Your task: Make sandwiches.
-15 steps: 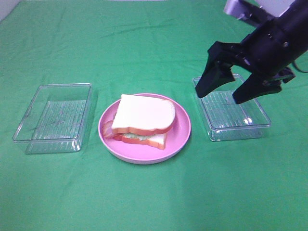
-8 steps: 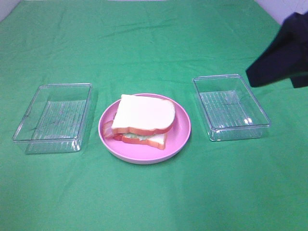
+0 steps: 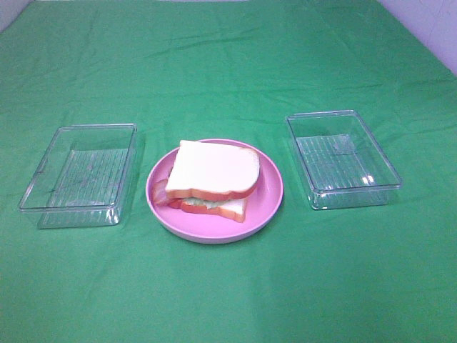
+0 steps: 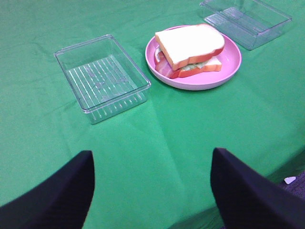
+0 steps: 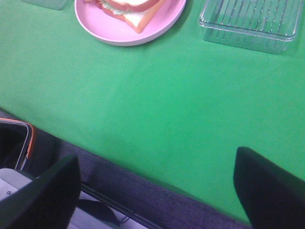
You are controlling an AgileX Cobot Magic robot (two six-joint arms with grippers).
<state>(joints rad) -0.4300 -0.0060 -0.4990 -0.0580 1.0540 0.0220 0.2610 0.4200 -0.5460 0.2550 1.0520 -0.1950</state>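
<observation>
Sandwich (image 3: 213,179) assembled on pink plate (image 3: 268,204), well ahead of both pincers. Left gripper (image 4: 152,191) jaws apart, holding nothing; right gripper (image 5: 157,191) likewise.

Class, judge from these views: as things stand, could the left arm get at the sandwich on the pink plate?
Probably yes. The left gripper is open and holds nothing, pulled back near the table edge. Only bare green cloth lies between it and the sandwich, which sits uncovered on the plate. The tray stands to one side.
</observation>
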